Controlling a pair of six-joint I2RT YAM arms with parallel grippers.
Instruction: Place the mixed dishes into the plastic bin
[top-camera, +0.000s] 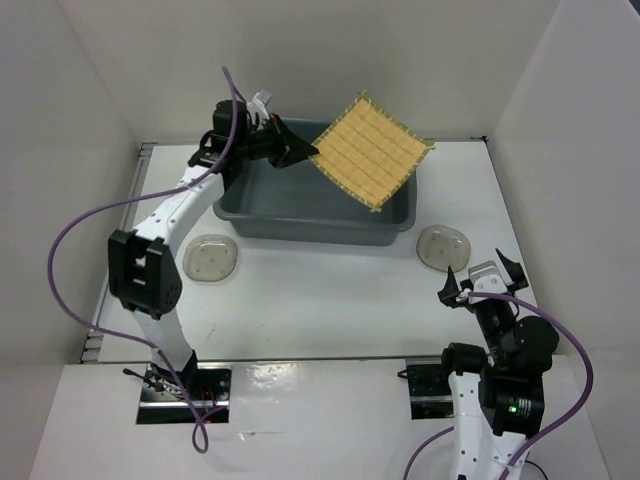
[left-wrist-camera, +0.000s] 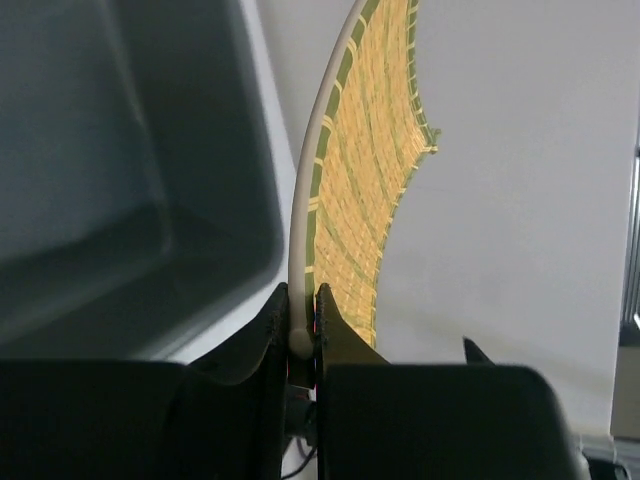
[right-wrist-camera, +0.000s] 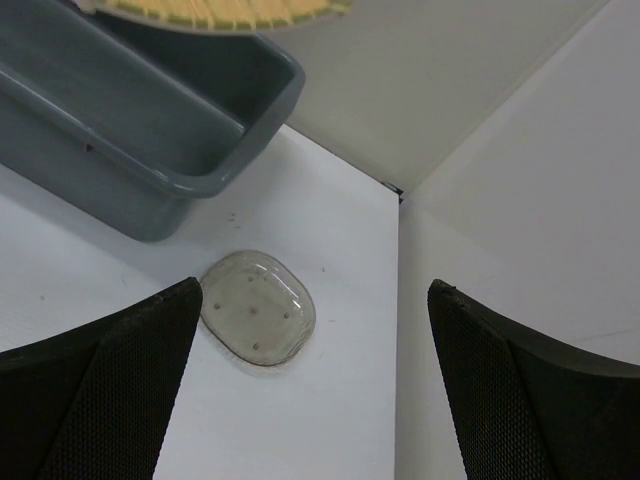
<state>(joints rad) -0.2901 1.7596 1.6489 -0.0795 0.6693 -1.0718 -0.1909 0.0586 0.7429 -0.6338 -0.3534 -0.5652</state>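
Observation:
My left gripper (top-camera: 298, 150) is shut on the left corner of the square tan-yellow woven mat (top-camera: 372, 152) and holds it tilted in the air above the dark grey plastic bin (top-camera: 300, 228). In the left wrist view the mat (left-wrist-camera: 370, 170) rises from between the closed fingers, with the bin (left-wrist-camera: 130, 180) to its left. One transparent plate (top-camera: 209, 259) lies left of the bin and another (top-camera: 443, 246) right of it. My right gripper (top-camera: 482, 272) is open and empty just near of the right plate (right-wrist-camera: 258, 306). The clear cup is out of view.
White walls enclose the table on the left, back and right; the right wall (right-wrist-camera: 520, 200) stands close to the right plate. The bin's corner (right-wrist-camera: 215, 180) is just beyond that plate. A purple cable (top-camera: 90, 215) loops off the left arm.

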